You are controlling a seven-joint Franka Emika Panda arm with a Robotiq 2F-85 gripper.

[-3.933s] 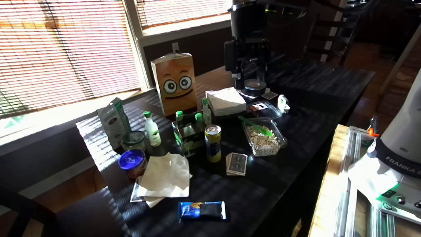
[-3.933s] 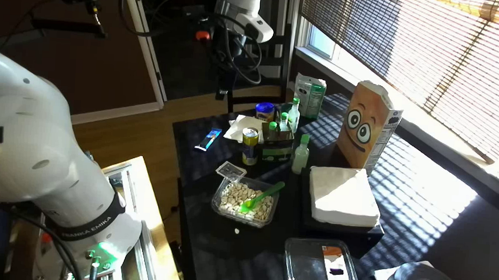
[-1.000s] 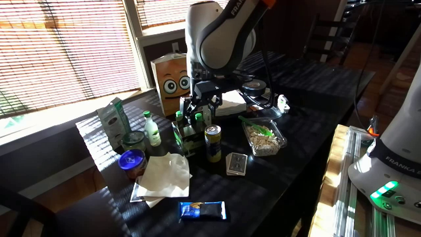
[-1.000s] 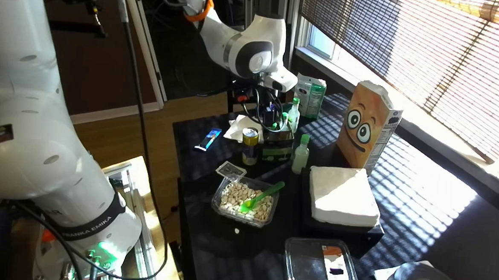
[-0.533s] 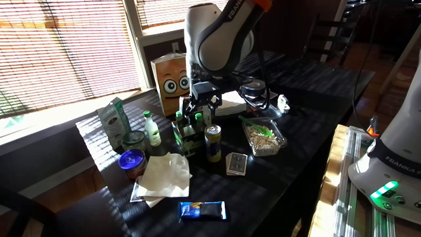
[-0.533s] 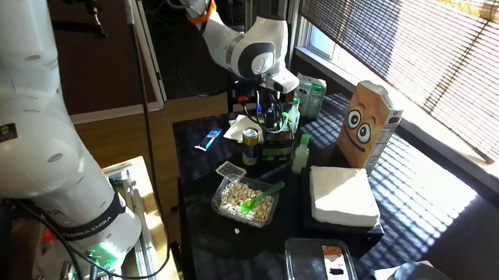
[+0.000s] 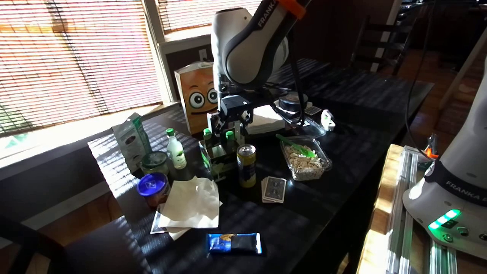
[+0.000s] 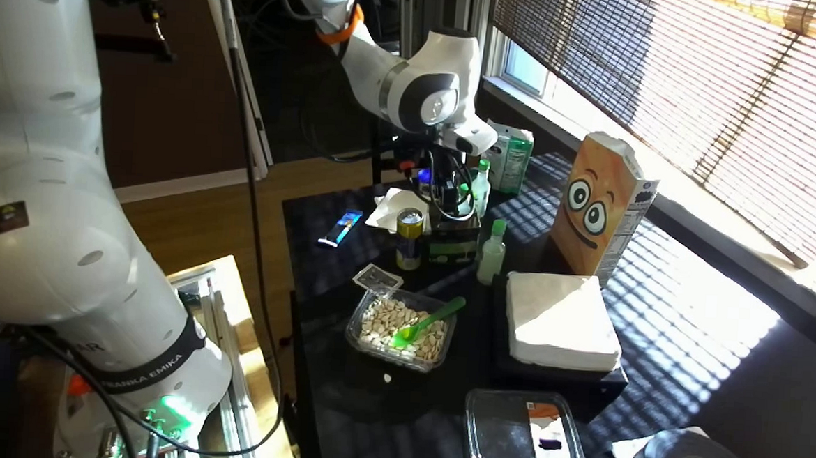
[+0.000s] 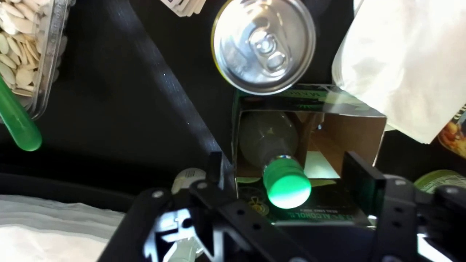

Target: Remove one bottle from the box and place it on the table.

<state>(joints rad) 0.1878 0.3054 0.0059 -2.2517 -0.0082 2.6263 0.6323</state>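
Currently, the gripper [image 9: 289, 173] is spread, with clearance to either side of the bottle [image 9: 281, 168] in the box [image 9: 349, 131]; can [image 9: 264, 45] beside one edge.

The dark table [image 7: 293, 217] beneath me
It bears the box [image 8: 454, 250] — yellow can [image 7: 247, 170] just beside — stacked cards [image 7: 274, 189] and a blue-wrapped bar [image 7: 234, 243].

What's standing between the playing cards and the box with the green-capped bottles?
A drinks can stands between the playing cards and the box in an exterior view; the wrist view, looking down, shows the same order.
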